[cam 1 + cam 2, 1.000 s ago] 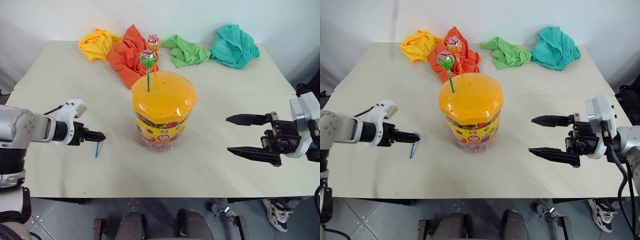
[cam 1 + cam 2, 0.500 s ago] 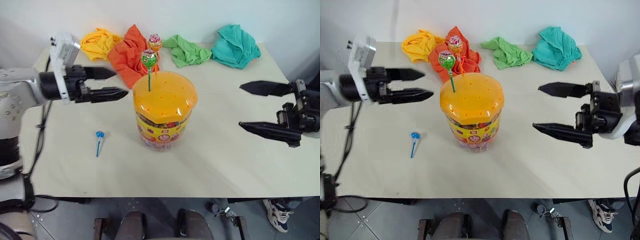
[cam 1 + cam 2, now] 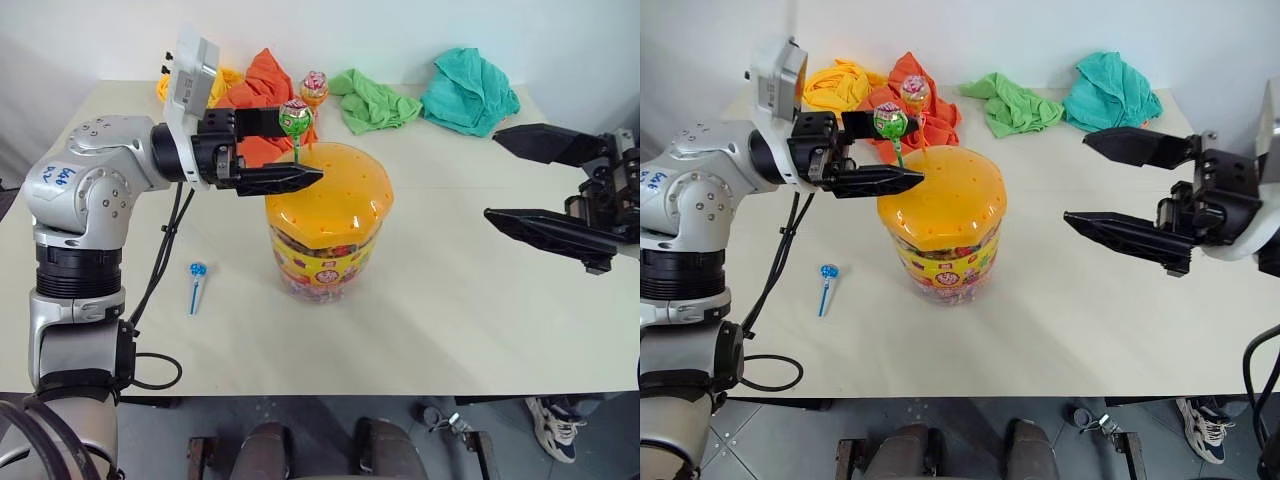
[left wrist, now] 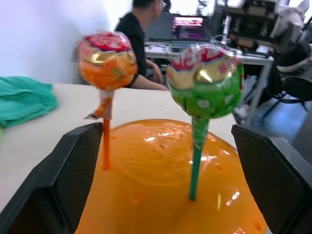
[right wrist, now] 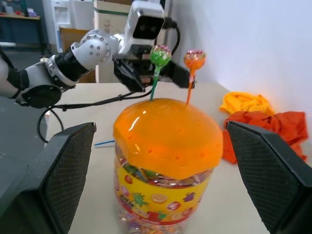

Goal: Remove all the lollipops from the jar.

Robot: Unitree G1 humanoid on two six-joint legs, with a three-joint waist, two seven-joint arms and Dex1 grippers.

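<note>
Standing upright in the jar's (image 3: 328, 225) domed orange lid, the green lollipop (image 3: 295, 118) has its stick running vertically, the orange lollipop (image 3: 314, 86) behind it. The left gripper (image 3: 290, 151), fingers spread, lies level with the green stick between them, apart from both. The right gripper (image 3: 520, 170), also spread and empty, hangs well off the jar's far side. The blue lollipop (image 3: 197, 284) lies on the bench (image 3: 450, 320) beside the jar.

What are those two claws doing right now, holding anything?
Left gripper: open, empty, its fingers on either side of the green lollipop stuck in the jar.
Right gripper: open, empty.
</note>
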